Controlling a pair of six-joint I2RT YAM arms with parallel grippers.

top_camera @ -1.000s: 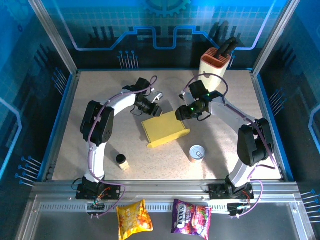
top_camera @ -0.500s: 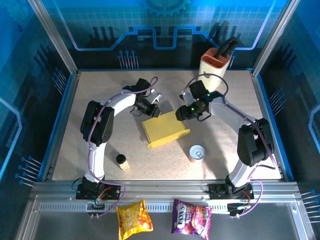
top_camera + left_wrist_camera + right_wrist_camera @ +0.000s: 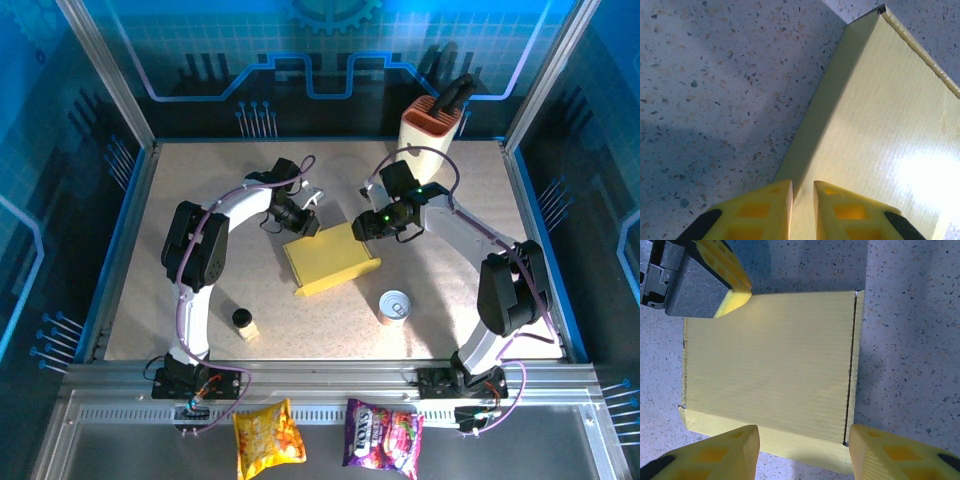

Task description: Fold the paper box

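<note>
Top external view: the paper box (image 3: 330, 258) lies at the middle of the table (image 3: 300, 325), closed into a low yellow block with no grey-white inner face showing. The main folds therefore appear done; what is left is judged to be seating or pressing down the last edges. The left gripper (image 3: 305, 221) stands at the box's far-left corner and the right gripper (image 3: 365, 229) at its far-right corner. A tin can (image 3: 395, 305) stands near the box on its near-right side, and the knife block (image 3: 432, 125) is well apart at the far edge. Left wrist view: the left gripper (image 3: 802, 197) has its fingers (image 3: 765, 202) drawn close together, with a narrow slit between them, right at the line where the box's side wall meets its top (image 3: 880, 130). Whether card is pinched in that slit cannot be told. The top panel is flat, finely ribbed and unbent, with a thick rolled edge along its far side. Right wrist view: the right gripper (image 3: 804, 440) holds its fingers (image 3: 720, 450) wide apart, straddling the box's nearest edge with nothing between them; contact cannot be told. The box (image 3: 770, 355) shows a smooth lid, a narrow strip beyond a straight seam on one side, and a folded lip along the near edge. The left gripper (image 3: 730, 292) touches the opposite corner.
</note>
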